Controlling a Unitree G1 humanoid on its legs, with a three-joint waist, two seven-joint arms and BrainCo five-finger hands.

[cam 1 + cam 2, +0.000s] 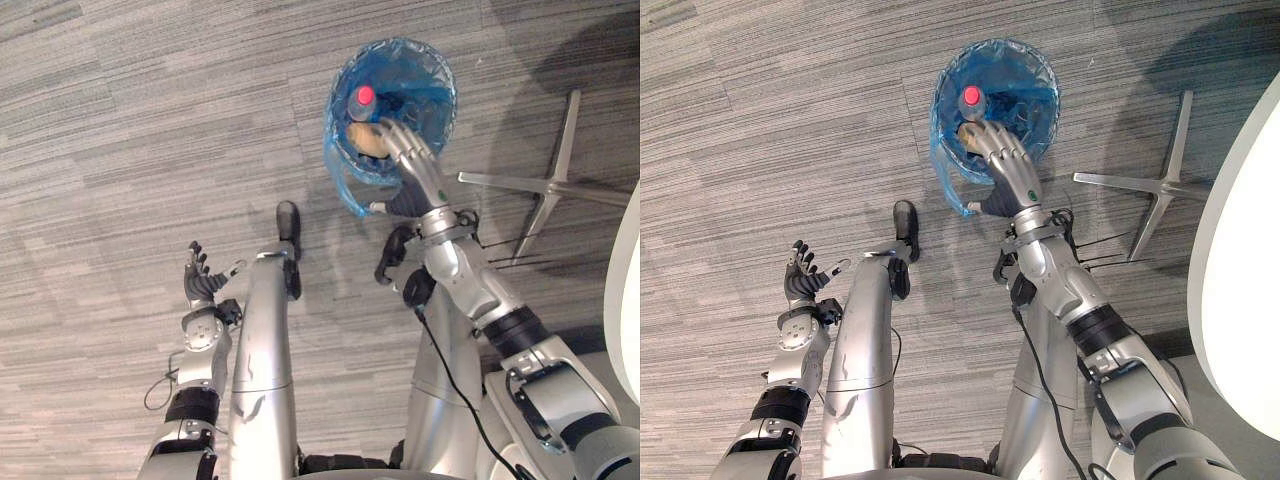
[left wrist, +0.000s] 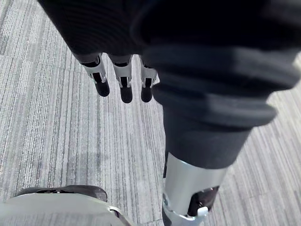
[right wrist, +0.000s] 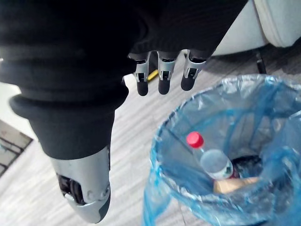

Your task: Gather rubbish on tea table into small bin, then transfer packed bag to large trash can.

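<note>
We mark the small bin standing upright on the grey carpet, lined with a blue bag folded over its rim. One loose flap of the bag hangs down the bin's outside wall on the robot's side

Inside the bin we see a clear bottle with a red cap, lying tilted with the cap up near the rim. A tan piece of rubbish sits just beside it, plus something dark underneath that we cannot make out

The right hand hangs over the bin's near rim, fingers straight and reaching over the opening, released and grasping nothing. We cannot tell if it touches the bag

The left hand is well apart from the bin, out over bare carpet, fingers loosely spread and relaxed, nothing in it

A silver star-shaped chair base lies on the carpet near the bin, on the side away from the left hand. The rounded edge of a white tabletop shows beyond that, further from the bin
</note>
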